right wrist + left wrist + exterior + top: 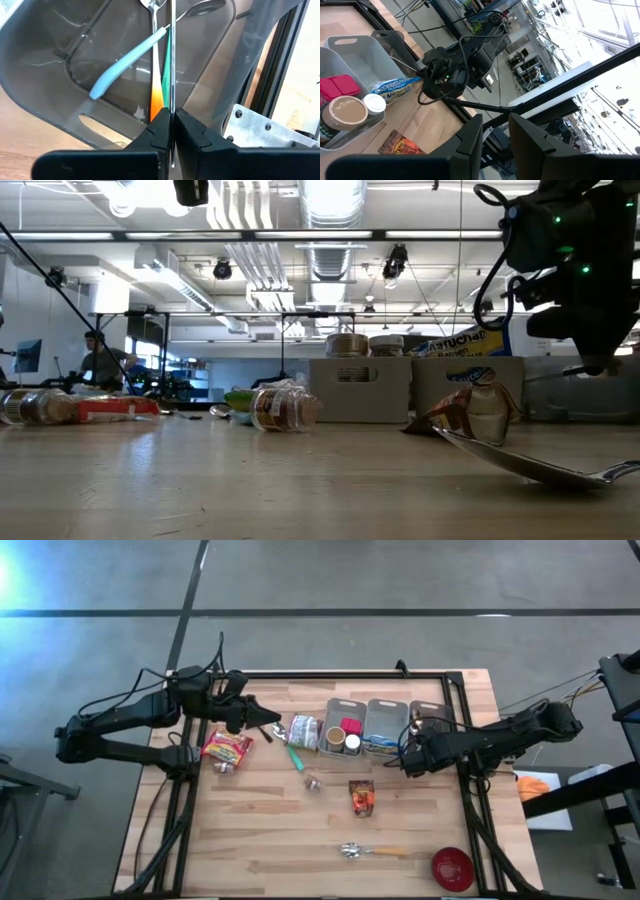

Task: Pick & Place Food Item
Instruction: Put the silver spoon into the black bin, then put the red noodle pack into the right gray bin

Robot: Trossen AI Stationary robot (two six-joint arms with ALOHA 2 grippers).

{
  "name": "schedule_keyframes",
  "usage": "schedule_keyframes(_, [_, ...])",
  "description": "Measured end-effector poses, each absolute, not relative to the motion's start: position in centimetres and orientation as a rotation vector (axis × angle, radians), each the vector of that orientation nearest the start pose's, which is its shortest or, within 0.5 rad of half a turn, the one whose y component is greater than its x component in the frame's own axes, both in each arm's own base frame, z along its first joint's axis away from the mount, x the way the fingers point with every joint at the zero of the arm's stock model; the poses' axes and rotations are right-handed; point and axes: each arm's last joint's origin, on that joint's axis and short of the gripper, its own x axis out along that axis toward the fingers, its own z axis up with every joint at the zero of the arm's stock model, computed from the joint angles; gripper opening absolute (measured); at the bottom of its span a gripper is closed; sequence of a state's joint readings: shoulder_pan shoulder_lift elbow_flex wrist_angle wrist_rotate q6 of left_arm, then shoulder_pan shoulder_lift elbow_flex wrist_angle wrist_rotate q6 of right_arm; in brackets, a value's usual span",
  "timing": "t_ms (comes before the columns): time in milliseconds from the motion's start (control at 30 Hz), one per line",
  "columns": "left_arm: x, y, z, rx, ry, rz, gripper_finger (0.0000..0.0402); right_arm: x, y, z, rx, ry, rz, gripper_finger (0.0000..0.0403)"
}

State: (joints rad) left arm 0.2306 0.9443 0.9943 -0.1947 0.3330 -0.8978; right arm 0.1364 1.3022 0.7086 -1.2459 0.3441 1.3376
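Wooden table (270, 830) seen from above. Left gripper (268, 722) near a tipped jar (303, 731); right gripper (410, 755) at three grey bins (385, 727). Snack packets (227, 749) (361, 797), green spoon (296, 756), metal spoon (370, 851), red bowl (452, 868) scattered about.

text: "…ruchan", possibly Maruchan | on: noodle packet (455, 342) in bin (470, 385) | other labels: unreadable

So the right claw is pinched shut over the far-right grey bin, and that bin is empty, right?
Not quite. The right claw is pinched shut over the far-right grey bin, but the bin is not empty: the right wrist view shows utensils in it, including one with a light blue handle, one with an orange handle and one with a green handle.
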Motion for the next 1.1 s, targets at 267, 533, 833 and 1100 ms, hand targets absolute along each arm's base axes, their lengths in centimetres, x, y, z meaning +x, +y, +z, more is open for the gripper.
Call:
schedule_keyframes(267, [19.8,3.7,37.6,-0.936,0.175,-0.033,0.0100,16.0,1.2,17.9,0.540,1.321,-1.213,0.0092])
schedule_keyframes(533, [19.8,3.7,37.6,-0.954,0.175,-0.032,0.0100,15.9,1.3,18.0,0.538,1.331,-1.205,0.0162])
schedule_keyframes(833, [19.8,3.7,37.6,-0.966,0.177,-0.033,0.0100,15.4,1.2,18.7,0.500,1.361,-1.188,0.0185])
schedule_keyframes(1100, [19.5,3.5,36.4,-1.015,0.304,0.007,0.0100,15.2,1.2,21.6,0.506,1.354,-1.131,0.0134])
